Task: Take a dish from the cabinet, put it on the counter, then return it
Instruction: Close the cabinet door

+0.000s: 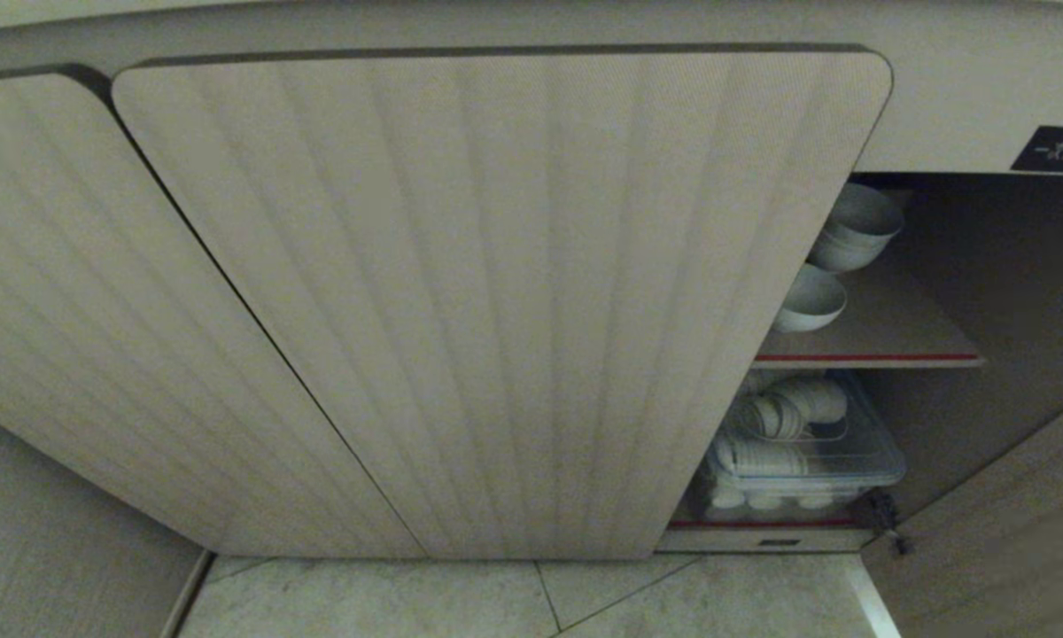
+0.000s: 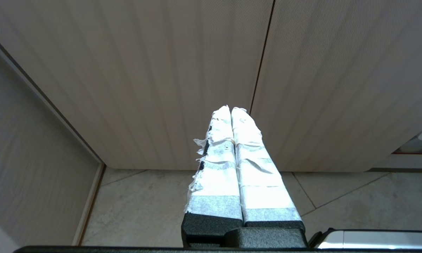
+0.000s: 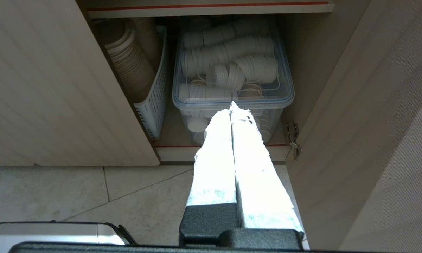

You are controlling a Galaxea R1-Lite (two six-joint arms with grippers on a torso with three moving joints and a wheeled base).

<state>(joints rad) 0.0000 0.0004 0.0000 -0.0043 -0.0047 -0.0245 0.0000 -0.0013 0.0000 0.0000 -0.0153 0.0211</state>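
Right gripper point(image 3: 231, 107) clenched empty, aimed at clear bin point(image 3: 232, 95) in cabinet point(image 1: 496, 292); left gripper point(image 2: 231, 110) clenched; dish point(image 1: 810, 301) at three o'clock

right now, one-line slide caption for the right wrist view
Shut, tape-wrapped right hand points into the open beige ribbed cabinet at a clear plastic lidded bin of white cups.

dish point(image 1: 810, 301) on cabinet point(image 1: 496, 301) shelf, bowl stack point(image 1: 855, 232) behind, lidded tub point(image 1: 802, 443) below
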